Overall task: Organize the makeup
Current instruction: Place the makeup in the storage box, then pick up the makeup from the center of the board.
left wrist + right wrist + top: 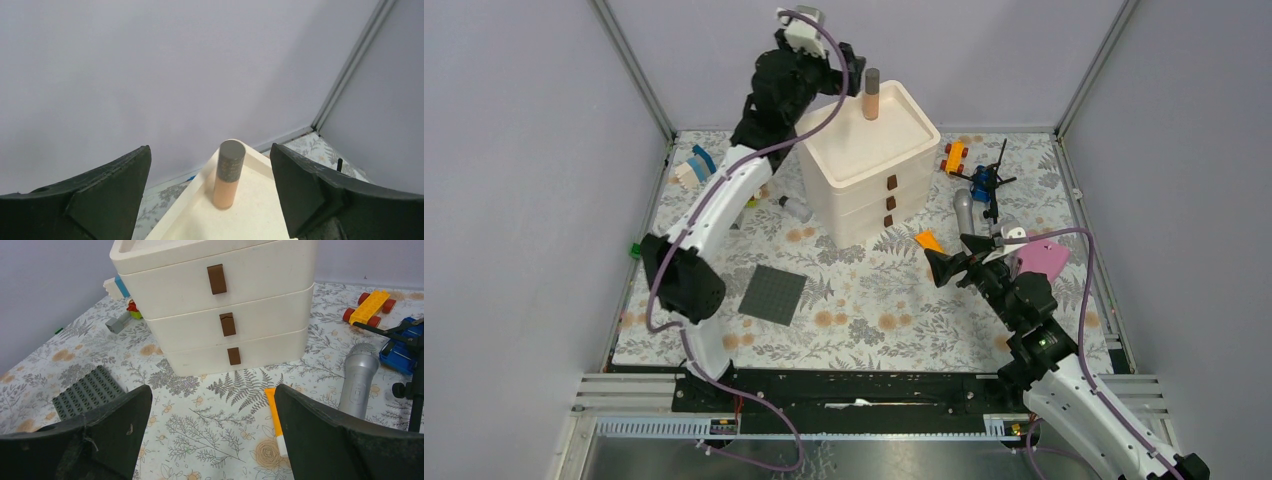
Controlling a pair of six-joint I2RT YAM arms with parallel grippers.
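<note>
The dark-capped beige tube (229, 175) stands upright on the top tray of the white three-drawer organizer (869, 175), near the tray's far corner. The left gripper (208, 150) hangs beside it with its claw spread wide, grasping nothing; the tube stands free, touching neither finger.

The right gripper (212, 387) hovers well above the floral mat (210, 440) in front of the drawers. Its claw is also wide apart and empty. Just ahead of its right finger lies the orange tube (276, 420) flat on the mat, and the silver-grey microphone (359, 382) lies just beyond it to the right, apart from it.

An orange toy car (369, 307) and a blue toy (400, 347) sit further back. A grey studded baseplate (87, 392) lies left of the organizer's front.
</note>
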